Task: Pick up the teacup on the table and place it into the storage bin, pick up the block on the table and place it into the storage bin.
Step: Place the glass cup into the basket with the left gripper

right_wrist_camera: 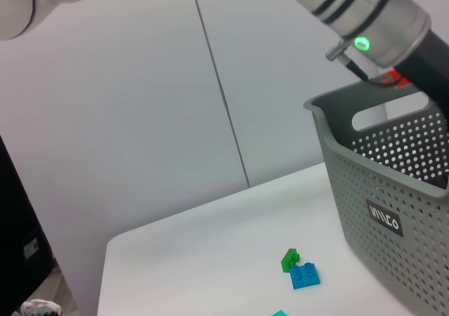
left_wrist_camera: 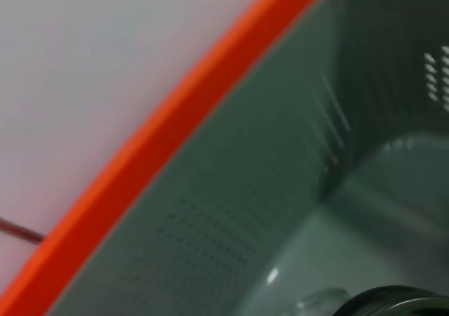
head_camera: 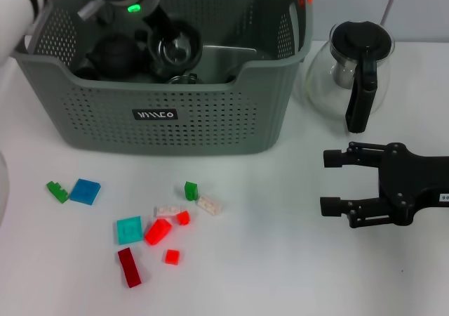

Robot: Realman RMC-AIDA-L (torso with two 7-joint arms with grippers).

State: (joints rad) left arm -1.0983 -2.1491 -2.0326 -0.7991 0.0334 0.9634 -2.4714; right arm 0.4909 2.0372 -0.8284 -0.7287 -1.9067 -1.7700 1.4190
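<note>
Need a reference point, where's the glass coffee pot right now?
In the head view, the glass coffee pot with black lid stands on the white table, right of the grey perforated storage bin.

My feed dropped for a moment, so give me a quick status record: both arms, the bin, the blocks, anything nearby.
left tool: down inside the storage bin, fingers hidden
right tool: open, empty, over the table right of the bin
bin contents: dark round items, unclear whether one is the teacup
blocks: scattered on the table in front of the bin, none picked
nearby: glass coffee pot right of the bin
</note>
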